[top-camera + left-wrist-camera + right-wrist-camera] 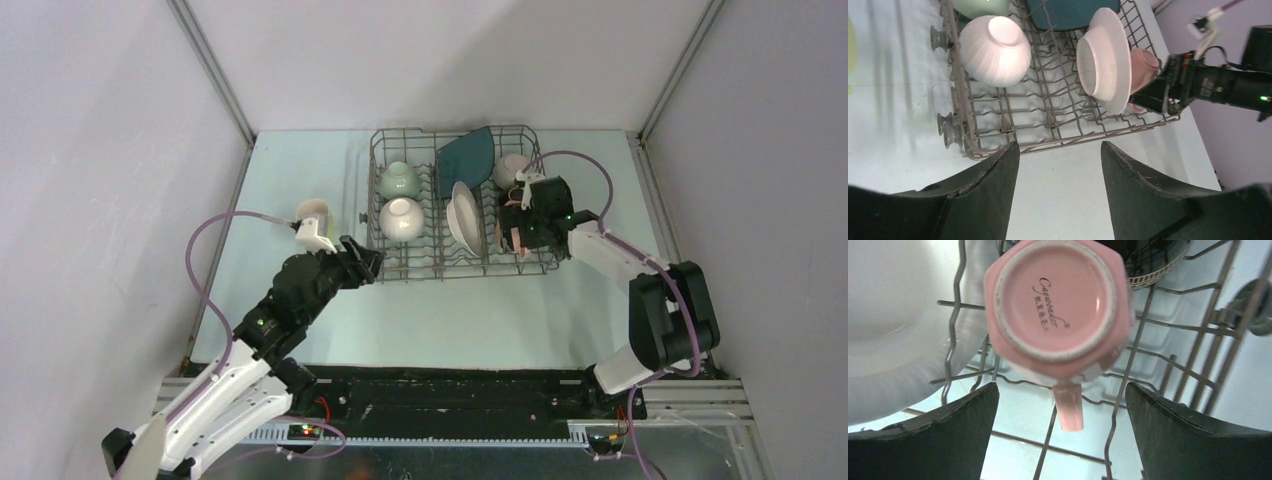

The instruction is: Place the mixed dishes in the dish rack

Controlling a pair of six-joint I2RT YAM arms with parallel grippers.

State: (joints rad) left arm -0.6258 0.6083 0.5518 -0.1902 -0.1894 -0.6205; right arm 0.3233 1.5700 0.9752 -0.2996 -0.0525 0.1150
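Note:
The grey wire dish rack (425,262) holds a pale green bowl (398,180), a white bowl (401,218), the dark teal plate (466,153), the white plate (464,220) on edge and a pale bowl (511,168). The pink mug (1058,305) sits upside down in the rack's front right, handle toward my right gripper (1062,387), which is open just above it and not touching it. My left gripper (1059,147) is open and empty over the table at the rack's front left corner (998,145). The pale yellow-green mug (313,208) stands on the table left of the rack.
The white plate (893,315) stands close to the left of the pink mug. A dark bowl with a patterned rim (1158,260) shows just beyond the mug. Upright tines surround the mug. Grey walls close the table on three sides.

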